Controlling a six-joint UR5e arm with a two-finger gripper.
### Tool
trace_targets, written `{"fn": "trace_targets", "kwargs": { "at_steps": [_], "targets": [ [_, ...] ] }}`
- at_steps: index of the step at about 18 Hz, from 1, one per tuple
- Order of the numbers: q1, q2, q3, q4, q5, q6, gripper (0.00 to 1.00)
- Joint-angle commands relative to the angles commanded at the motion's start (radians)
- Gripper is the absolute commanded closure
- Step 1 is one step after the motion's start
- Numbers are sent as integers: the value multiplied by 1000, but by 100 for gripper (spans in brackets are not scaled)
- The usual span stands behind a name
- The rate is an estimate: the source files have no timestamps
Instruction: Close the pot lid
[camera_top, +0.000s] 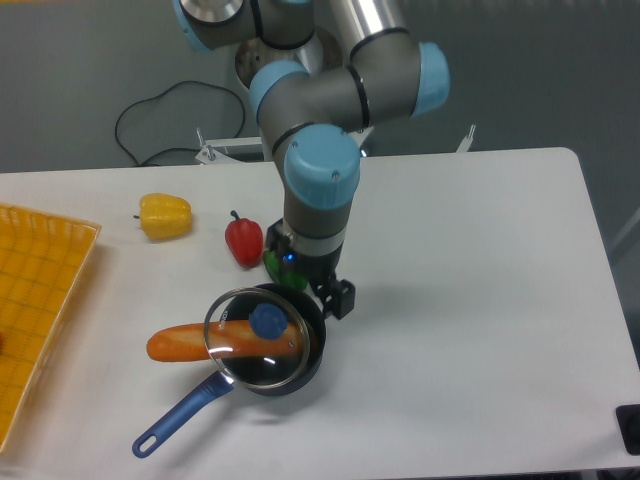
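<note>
The arm reaches down from above, wrist vertical, its gripper (305, 285) well above the table, fingers visible.

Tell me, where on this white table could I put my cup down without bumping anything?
The widest bare stretch of the white table is right of the grey-and-blue robot arm, out to the far edge. It is crowded on the left: the yellow pepper, red pepper, orange carrot, dark blue-handled pot, its glass lid and the yellow tray.
</note>
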Motion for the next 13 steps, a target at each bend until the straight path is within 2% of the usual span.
{"fn": "trace_targets", "kwargs": {
  "at_steps": [2, 5, 8, 11, 13],
  "targets": [
    [60, 34, -3, -28, -2, 126, 0],
    [137, 75, -5, -69, -3, 244, 0],
    [201, 103, -8, -88, 15, 408, 0],
    [227, 121, -9, -86, 69, 551, 0],
    [226, 124, 1, -88, 89, 570, 0]
  ]
}}
